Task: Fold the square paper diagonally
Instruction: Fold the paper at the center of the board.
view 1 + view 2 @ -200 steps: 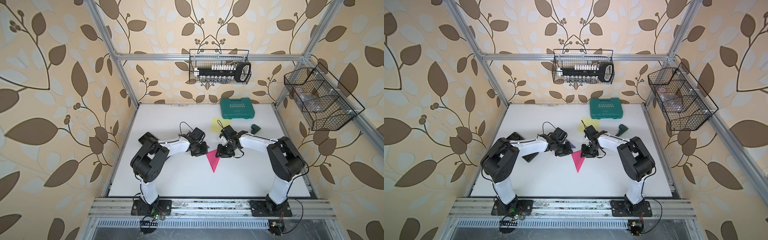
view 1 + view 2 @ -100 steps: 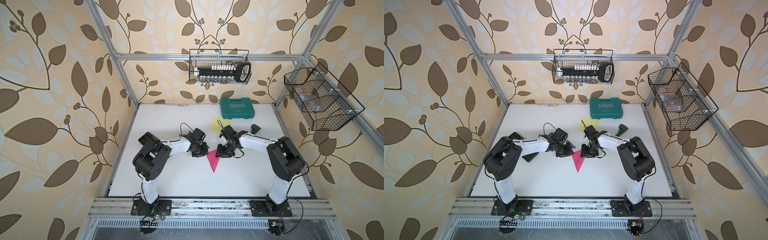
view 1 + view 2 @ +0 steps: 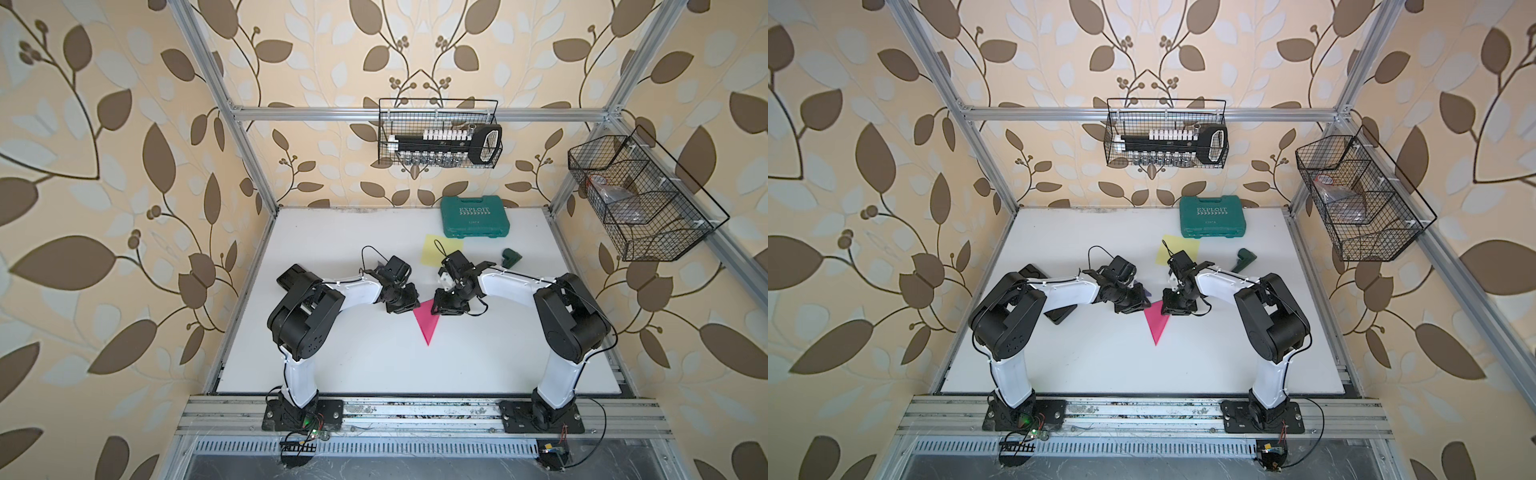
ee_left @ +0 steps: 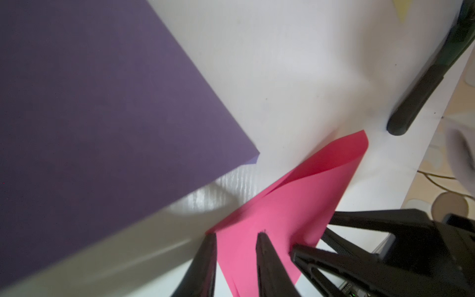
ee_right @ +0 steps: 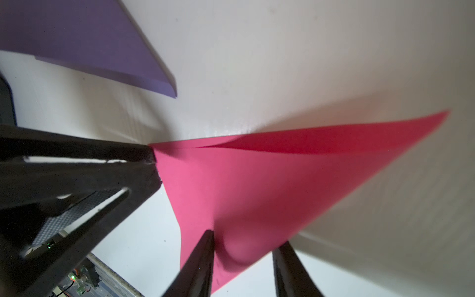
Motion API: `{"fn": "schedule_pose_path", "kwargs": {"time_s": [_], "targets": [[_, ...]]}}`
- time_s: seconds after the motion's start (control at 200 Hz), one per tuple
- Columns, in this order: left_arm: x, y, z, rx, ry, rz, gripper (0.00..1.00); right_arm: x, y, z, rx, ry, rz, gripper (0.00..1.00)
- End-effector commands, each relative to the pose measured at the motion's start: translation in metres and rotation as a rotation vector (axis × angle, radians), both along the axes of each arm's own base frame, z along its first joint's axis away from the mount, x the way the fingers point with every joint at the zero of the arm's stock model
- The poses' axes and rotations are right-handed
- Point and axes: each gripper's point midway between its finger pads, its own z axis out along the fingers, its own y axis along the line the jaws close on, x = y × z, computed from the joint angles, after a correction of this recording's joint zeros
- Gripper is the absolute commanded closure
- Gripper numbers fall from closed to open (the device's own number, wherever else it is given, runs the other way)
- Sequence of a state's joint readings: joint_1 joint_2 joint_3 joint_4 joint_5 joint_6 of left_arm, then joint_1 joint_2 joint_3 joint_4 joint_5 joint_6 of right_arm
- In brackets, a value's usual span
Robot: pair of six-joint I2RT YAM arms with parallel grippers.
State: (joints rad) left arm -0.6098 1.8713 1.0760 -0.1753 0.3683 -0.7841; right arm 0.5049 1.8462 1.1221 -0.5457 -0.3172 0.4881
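Note:
The pink paper (image 3: pixel 428 326) (image 3: pixel 1156 326) lies folded into a triangle mid-table, its point toward the front edge. The upper layer lifts a little along one edge (image 4: pixel 321 164) (image 5: pixel 308 140). My left gripper (image 3: pixel 409 309) (image 4: pixel 236 237) is open: one fingertip (image 4: pixel 209 240) sits at the triangle's left corner, the other rests on the paper. My right gripper (image 3: pixel 440 309) (image 5: pixel 245 239) is open at the right corner. One of its fingertips (image 5: pixel 207 237) presses the paper, which bulges beside it, and the other stands just off the edge.
A purple sheet (image 4: pixel 102 115) (image 5: pixel 90 38) lies under the left wrist. Behind the grippers lies a yellow sheet (image 3: pixel 434 249), with a green case (image 3: pixel 475 216) farther back and a small dark green object (image 3: pixel 511 257) to the right. A black item (image 3: pixel 291 276) sits at the left.
The left arm's elbow has shifted slightly. The left gripper has moved slightly right; the right gripper and the pink triangle stay where they were.

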Motion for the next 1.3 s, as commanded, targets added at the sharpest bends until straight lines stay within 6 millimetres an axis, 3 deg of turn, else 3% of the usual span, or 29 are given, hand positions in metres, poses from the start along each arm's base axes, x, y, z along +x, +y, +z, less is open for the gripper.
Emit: {"fn": "schedule_pose_path", "kwargs": {"time_s": [0.0,0.625,0.84,1.025,1.18,1.295], "targets": [[-0.011,0.004,-0.018,0.043,0.049,-0.008,0.71,-0.004,-0.007,-0.011,-0.060,0.022,0.016,0.60],[-0.018,0.010,-0.018,0.051,0.054,-0.004,0.73,-0.004,-0.002,-0.014,-0.040,0.048,-0.015,0.57],[-0.019,0.011,-0.020,0.066,0.065,-0.012,0.88,-0.005,-0.003,-0.016,-0.045,0.054,-0.018,0.57],[-0.020,0.012,-0.023,0.080,0.078,-0.020,0.94,-0.005,-0.004,-0.017,-0.047,0.058,-0.019,0.57],[-0.018,0.015,-0.016,0.089,0.054,-0.013,0.93,-0.006,-0.006,-0.018,-0.056,0.061,-0.025,0.58],[-0.015,0.017,-0.006,0.100,0.027,-0.011,0.84,-0.006,-0.008,-0.018,-0.066,0.063,-0.035,0.58]]}}
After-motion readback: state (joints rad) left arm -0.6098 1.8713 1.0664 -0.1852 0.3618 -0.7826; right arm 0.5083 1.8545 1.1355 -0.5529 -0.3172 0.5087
